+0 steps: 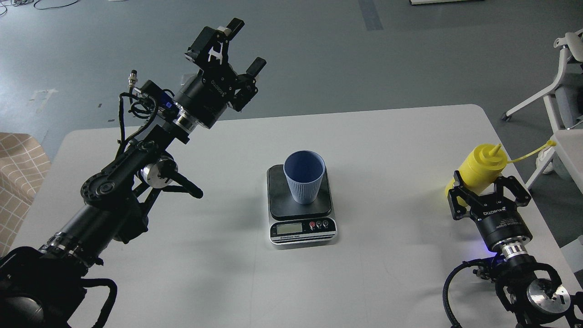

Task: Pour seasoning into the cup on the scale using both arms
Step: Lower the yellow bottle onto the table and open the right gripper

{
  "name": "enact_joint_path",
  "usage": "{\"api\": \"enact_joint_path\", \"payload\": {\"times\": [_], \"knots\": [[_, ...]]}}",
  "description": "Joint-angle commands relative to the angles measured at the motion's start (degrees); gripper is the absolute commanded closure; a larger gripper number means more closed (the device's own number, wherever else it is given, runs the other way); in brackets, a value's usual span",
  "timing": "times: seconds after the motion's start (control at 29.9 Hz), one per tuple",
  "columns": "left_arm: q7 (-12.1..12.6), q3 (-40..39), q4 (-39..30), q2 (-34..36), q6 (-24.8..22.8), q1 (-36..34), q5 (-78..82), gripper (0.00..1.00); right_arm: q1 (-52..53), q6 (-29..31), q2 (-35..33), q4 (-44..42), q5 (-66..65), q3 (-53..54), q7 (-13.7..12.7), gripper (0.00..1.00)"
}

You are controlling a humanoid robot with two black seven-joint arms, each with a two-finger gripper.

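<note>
The right hand (489, 193) is clamped on the seasoning (480, 168), well right of the cup (304, 176) on the scale (302, 214), while the left hand (241, 48) hangs with fingers apart, up beyond the cup's left.

The right gripper (488, 191) hides the seasoning bottle's (480, 166) lower body, the scale's (302, 230) display is too small to read, and a chair (558, 86) at two o'clock is cut off.
</note>
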Motion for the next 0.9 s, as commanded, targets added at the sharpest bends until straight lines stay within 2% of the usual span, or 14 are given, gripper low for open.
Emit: {"api": "enact_joint_path", "payload": {"times": [0.0,0.03,0.07,0.1,0.23,0.6,0.87], "knots": [[0.00,0.00,0.00,0.03,-0.01,-0.03,0.00,0.02,-0.70,-0.04,-0.01,-0.16,0.00,0.05,-0.26,0.35],[0.00,0.00,0.00,0.03,-0.01,-0.03,0.00,0.02,-0.79,-0.04,-0.01,-0.16,0.01,0.05,-0.26,0.29],[0.00,0.00,0.00,-0.06,-0.01,0.06,0.00,0.02,-1.05,-0.04,-0.01,-0.16,0.01,0.13,-0.26,0.15],[0.00,0.00,0.00,-0.06,-0.01,0.06,0.00,0.02,-1.06,-0.04,-0.01,-0.16,0.09,0.14,-0.26,0.08],[0.00,0.00,0.18,-0.23,-0.01,0.06,0.09,0.02,-1.58,-0.04,-0.01,0.01,0.53,0.49,-0.26,0.01],[0.00,0.26,0.18,0.29,-0.10,0.14,0.26,0.02,-4.57,-0.04,-0.01,3.08,2.20,0.57,-0.35,0.00],[0.00,0.09,0.18,-0.41,-0.10,0.14,0.26,0.02,-14.14,-0.04,-0.01,13.80,6.15,0.49,-0.43,0.00]]}}
